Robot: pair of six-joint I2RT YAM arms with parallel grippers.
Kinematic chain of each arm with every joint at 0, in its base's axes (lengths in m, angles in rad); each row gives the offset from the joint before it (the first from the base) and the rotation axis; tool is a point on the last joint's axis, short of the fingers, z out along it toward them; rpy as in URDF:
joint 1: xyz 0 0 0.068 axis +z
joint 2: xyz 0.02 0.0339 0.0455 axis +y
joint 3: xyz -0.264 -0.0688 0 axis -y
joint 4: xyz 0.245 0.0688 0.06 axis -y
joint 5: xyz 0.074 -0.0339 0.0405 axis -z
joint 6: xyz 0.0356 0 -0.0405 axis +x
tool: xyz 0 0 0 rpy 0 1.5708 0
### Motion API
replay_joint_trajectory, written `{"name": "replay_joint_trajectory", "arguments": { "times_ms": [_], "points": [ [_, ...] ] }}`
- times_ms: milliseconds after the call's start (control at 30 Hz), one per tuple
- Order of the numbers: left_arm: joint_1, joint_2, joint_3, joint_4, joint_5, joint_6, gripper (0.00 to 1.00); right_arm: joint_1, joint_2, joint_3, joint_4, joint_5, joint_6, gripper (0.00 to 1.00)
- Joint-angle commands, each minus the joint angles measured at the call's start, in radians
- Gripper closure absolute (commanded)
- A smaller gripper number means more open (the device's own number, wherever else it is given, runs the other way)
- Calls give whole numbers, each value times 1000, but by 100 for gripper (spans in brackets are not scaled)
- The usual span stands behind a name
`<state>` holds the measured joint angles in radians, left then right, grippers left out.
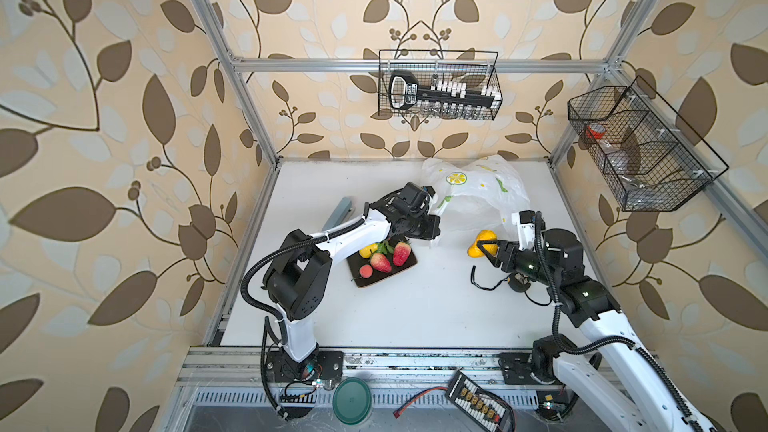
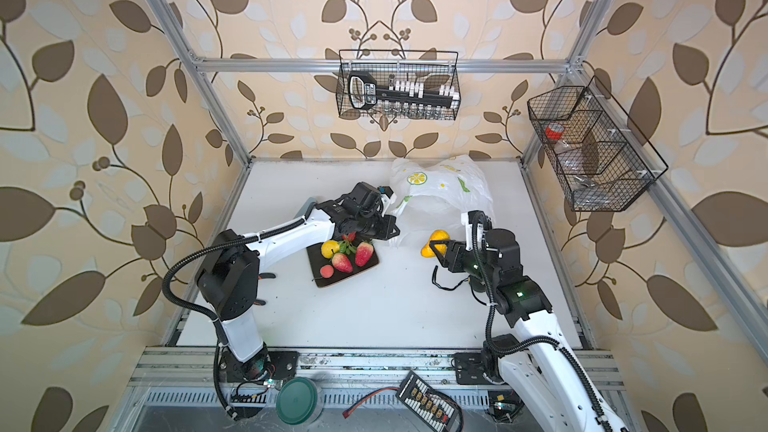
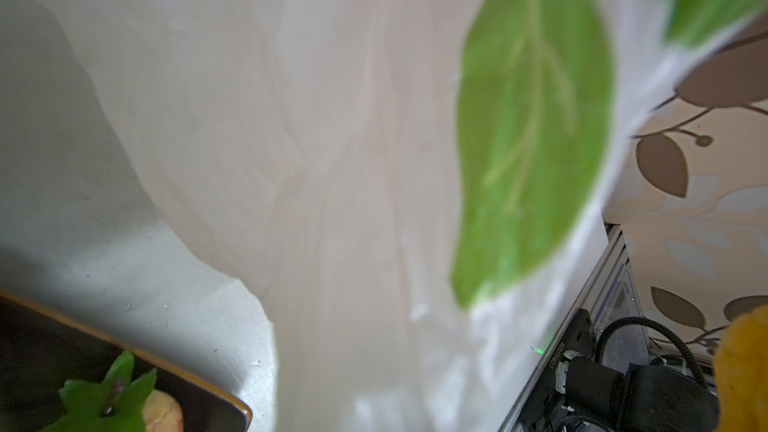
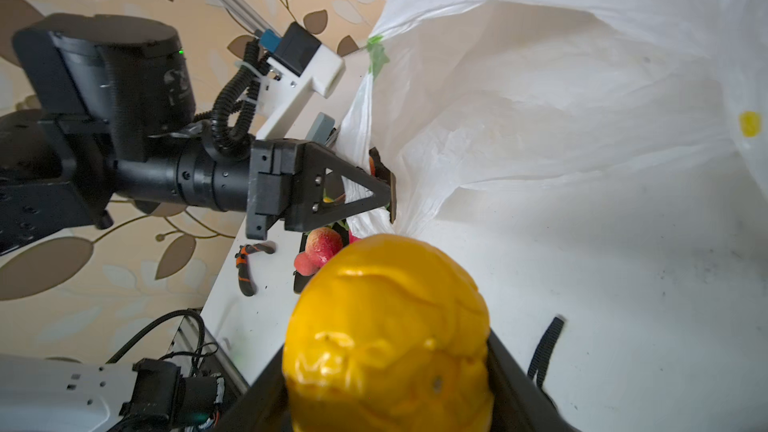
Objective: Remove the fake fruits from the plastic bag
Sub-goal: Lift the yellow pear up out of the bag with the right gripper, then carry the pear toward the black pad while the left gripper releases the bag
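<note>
In both top views the plastic bag [image 1: 478, 197] is seen lying at the back of the table [image 1: 415, 317]. Its near edge is pinched by the clenched left gripper [image 1: 433, 229]. A yellow fruit [image 1: 483, 242] is grasped by the right gripper [image 1: 482, 248] just outside the bag's mouth. Several other fake fruits [image 1: 380, 261] are laid on the dark tray [image 1: 361, 281].

In the left wrist view, little is shown but bag film [image 3: 332, 160], a printed leaf [image 3: 532, 139] and a tray corner [image 3: 41, 347]; the jaws are not seen there.

In the right wrist view, the yellow fruit [image 4: 386, 326] is held between black fingers [image 4: 511, 371], and the left gripper [image 4: 388, 195] is seen shut on the bag's rim.

Carrying this fruit into the bag is judged to be the step in hand. A firm hold is advised, since glossy skin may slip. The fruit is best carried clear of the table and the left gripper, then brought into the bag's mouth.
</note>
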<state>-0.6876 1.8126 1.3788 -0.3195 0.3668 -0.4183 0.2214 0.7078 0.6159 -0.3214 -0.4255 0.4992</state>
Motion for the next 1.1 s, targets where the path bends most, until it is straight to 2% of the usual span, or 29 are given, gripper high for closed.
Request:
{"name": "replay_joint_trajectory", "arguments": {
  "times_ms": [0,100,167,267,300,433,467,533,567,767,867,967,1067],
  "points": [
    [0,14,17,22,27,15,99,3,5,-15,28,-104,-44,54],
    [0,20,27,15,32,17,96,5,20,4,38,-135,-56,54],
    [0,14,24,14,32,16,88,4,23,29,40,-118,-67,54],
    [0,-19,3,17,20,18,64,5,27,69,26,-25,-96,54],
    [0,-35,-4,18,13,18,53,5,33,83,23,19,-101,54],
    [0,-120,-55,10,-10,22,26,5,70,147,25,121,-129,54],
    [0,-143,-70,6,-15,24,12,5,82,162,25,130,-136,55],
    [0,-206,-108,5,-29,26,4,5,111,198,28,153,-150,55],
    [-1,-234,-127,5,-36,26,1,5,123,214,31,155,-160,55],
    [0,-453,-235,-27,-68,30,1,6,201,297,61,152,-194,55],
    [0,-558,-273,-65,-121,35,1,6,248,346,76,147,-210,56],
    [0,-643,-275,-142,-246,28,1,27,309,410,84,144,-232,57],
    [5,-719,-258,-241,-455,-6,1,110,376,483,88,204,-281,56]
  ]
}}
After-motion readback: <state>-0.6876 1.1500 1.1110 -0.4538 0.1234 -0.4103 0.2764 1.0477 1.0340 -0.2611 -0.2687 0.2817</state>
